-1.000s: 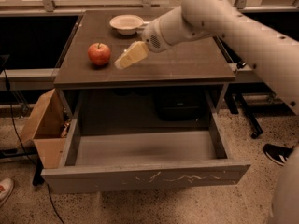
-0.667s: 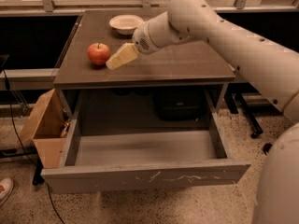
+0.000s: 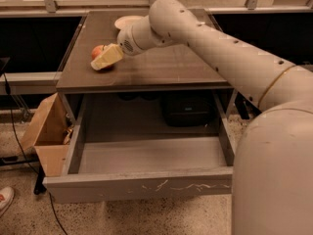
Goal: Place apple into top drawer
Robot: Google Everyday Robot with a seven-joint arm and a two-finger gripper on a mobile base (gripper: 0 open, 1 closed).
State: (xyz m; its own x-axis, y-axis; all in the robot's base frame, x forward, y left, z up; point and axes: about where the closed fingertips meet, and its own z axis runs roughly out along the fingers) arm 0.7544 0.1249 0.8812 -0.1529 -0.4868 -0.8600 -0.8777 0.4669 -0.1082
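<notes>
The apple (image 3: 97, 50) sits on the left part of the brown tabletop (image 3: 166, 67), near its front edge. Only its upper left curve shows, red with a paler patch. It is round, so no long axis can be read, and the stem is hidden. The top drawer (image 3: 122, 187) is pulled fully out below the table. Its long axis runs left to right, its open top faces up, and its scratched grey front panel faces the camera.

The gripper (image 3: 97, 64) is pale yellow, slants down to the left and lies across the front of the apple. I cannot tell how wide the claw stands or whether it holds the fruit.

A second ago the gripper lay to the right of the apple with bare tabletop between them. It has since swung left and now covers most of the apple. The apple and drawer have not moved.

A pale shallow bowl (image 3: 126, 21) rests at the back of the table behind the arm. A brown cardboard box (image 3: 46, 131) stands at the drawer's left side. A black case (image 3: 188, 106) sits in shadow under the table. The floor (image 3: 146, 214) is speckled and a black cable (image 3: 17, 131) trails at the left.
</notes>
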